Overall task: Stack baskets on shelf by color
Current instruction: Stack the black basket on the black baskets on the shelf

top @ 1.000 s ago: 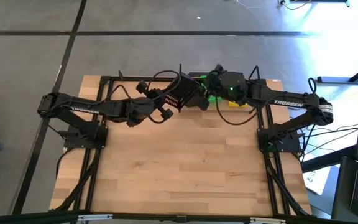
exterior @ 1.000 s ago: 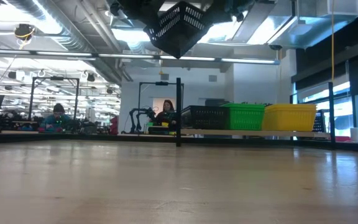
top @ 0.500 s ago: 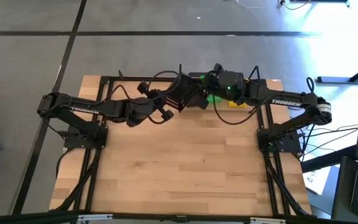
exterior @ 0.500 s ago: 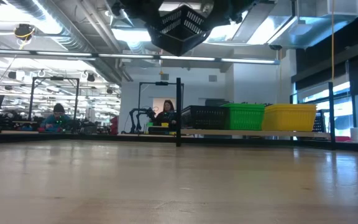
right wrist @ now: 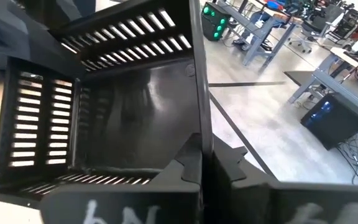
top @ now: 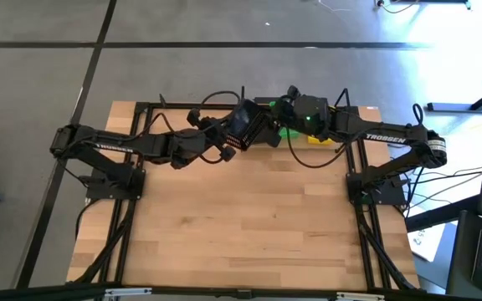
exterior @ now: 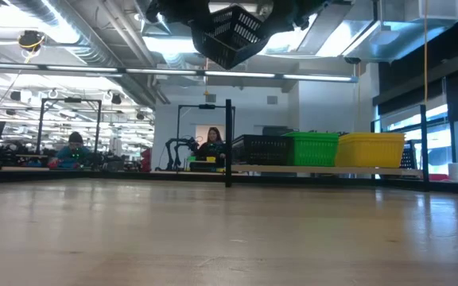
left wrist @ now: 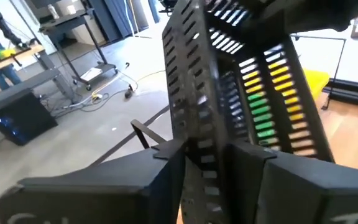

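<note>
A black basket (top: 241, 127) hangs high over the table's far middle, between my two grippers; the low view shows the black basket (exterior: 233, 32) tilted. My right gripper (right wrist: 207, 168) is shut on it. My left gripper (left wrist: 210, 165) is open, one finger on each side of a perforated wall (left wrist: 201, 143); whether they touch it, I cannot tell. On the shelf (exterior: 316, 168) at the table's far edge, a black basket (exterior: 265, 149), a green basket (exterior: 315, 148) and a yellow basket (exterior: 370, 148) stand side by side on their bottoms. My right gripper pinches one side wall of the black basket at its rim (right wrist: 201, 140), one finger inside the basket and one outside. The fingers come nearly level from the table's right side. The basket is lifted clear of the table and tilted, its open side turned toward this gripper.
Black upright posts (exterior: 228, 143) frame the shelf. The wooden tabletop (top: 241, 226) lies bare in front of both arms. Beyond the table, people sit at workbenches in the room.
The black basket has tipped between the grippers and hangs more slanted now in the low view, still high above the table. Both arms have kept their places.
</note>
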You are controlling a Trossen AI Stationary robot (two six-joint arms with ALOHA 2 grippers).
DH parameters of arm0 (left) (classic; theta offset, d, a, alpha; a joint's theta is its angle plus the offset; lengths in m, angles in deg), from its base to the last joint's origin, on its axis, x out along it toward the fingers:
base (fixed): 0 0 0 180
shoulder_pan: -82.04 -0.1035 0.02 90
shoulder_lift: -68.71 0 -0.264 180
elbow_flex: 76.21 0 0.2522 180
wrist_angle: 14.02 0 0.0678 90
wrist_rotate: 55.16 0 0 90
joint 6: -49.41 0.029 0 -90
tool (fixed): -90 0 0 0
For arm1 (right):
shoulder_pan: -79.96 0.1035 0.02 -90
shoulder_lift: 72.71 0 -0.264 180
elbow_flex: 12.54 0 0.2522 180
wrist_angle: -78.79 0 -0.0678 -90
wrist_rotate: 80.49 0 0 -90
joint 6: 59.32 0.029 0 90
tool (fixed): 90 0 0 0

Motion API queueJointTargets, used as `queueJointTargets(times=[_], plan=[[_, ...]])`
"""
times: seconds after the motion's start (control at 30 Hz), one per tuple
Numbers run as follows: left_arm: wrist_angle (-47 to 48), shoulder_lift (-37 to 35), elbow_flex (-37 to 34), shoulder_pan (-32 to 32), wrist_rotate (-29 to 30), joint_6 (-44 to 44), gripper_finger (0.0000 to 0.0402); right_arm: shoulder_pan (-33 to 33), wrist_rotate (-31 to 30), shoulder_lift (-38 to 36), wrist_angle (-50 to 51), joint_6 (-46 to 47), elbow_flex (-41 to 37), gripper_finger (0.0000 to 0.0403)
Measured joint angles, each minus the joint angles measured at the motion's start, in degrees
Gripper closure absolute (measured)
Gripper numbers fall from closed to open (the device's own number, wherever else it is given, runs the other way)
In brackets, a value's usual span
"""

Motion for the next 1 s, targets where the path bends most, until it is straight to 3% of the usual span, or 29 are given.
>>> queueJointTargets(times=[0.13, 0.43, 0.67, 0.8, 1.0], plan=[[-0.13, 0.00, 0.00, 0.19, 0.13, -0.97, 0.0312, 0.04, 0.26, 0.00, 0.23, -0.05, -0.01, 0.0402], [-4.40, -1.46, 0.03, 5.71, 2.70, 16.42, 0.0311, -0.39, 0.28, 0.00, 3.41, -0.28, -0.01, 0.0402], [-9.80, -2.41, 0.02, 8.71, 5.99, 21.40, 0.0311, -3.15, 0.58, 0.00, 5.01, -5.32, 0.00, 0.0403], [-9.62, -3.52, 0.03, 9.55, 7.11, 22.91, 0.0314, -7.97, 6.81, 0.00, 5.93, -10.94, -0.01, 0.0403], [-9.65, -3.55, 0.04, 9.54, 7.71, 22.84, 0.0312, -18.04, 24.38, 0.04, 6.42, -13.94, -0.01, 0.0403]])
